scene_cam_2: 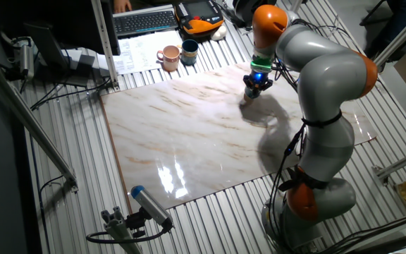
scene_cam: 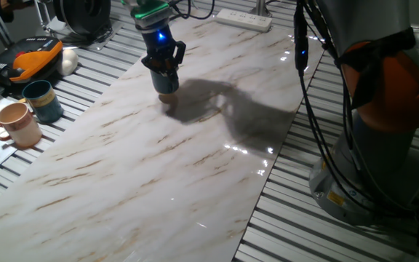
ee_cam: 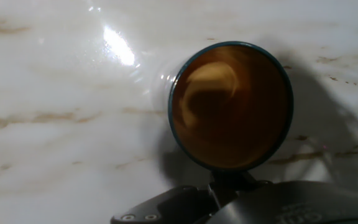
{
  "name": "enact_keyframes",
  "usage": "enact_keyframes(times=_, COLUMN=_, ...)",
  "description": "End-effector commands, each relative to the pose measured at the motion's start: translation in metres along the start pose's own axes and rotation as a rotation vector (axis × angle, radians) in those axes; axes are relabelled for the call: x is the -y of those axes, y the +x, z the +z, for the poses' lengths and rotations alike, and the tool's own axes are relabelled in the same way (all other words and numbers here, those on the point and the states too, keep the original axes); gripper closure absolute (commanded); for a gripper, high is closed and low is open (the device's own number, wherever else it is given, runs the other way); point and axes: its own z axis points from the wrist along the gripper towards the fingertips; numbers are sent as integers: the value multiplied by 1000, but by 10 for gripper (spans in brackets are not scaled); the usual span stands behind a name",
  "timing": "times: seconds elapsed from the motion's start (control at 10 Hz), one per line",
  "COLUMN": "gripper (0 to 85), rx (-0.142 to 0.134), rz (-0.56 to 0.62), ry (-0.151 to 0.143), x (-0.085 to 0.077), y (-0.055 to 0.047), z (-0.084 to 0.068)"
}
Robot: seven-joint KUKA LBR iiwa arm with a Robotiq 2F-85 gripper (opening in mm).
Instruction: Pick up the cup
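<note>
The cup [scene_cam: 168, 84] is a dark navy mug that stands low over the marble board [scene_cam: 151, 160] near its far edge. My gripper [scene_cam: 165, 67] comes down on it from above, and its fingers close against the cup's upper part. In the hand view the cup [ee_cam: 230, 106] fills the middle, with its orange-tan inside and dark rim, and a dark finger [ee_cam: 230, 182] sits at the rim's lower edge. In the other fixed view the gripper [scene_cam_2: 254, 90] hides most of the cup. I cannot tell whether the cup touches the board.
A teal mug [scene_cam: 44, 100] and a pinkish-tan mug [scene_cam: 19, 124] stand off the board at the left, and both show in the other fixed view [scene_cam_2: 189, 51] [scene_cam_2: 168, 57]. An orange-and-black device [scene_cam: 28, 60] lies behind them. A power strip [scene_cam: 243, 19] lies at the far edge. The robot base [scene_cam: 384, 109] is on the right.
</note>
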Motion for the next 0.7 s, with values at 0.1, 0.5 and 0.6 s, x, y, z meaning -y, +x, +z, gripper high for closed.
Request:
enact_keyframes(times=0.1, gripper=850, rx=15, rz=-16, ry=6, x=-2, y=12, z=6)
enact_keyframes(times=0.5, gripper=850, rx=20, rz=-15, ry=24, x=-21, y=29, z=-15)
enact_keyframes(times=0.6, gripper=850, rx=29, rz=-26, ry=25, x=-23, y=31, z=-14)
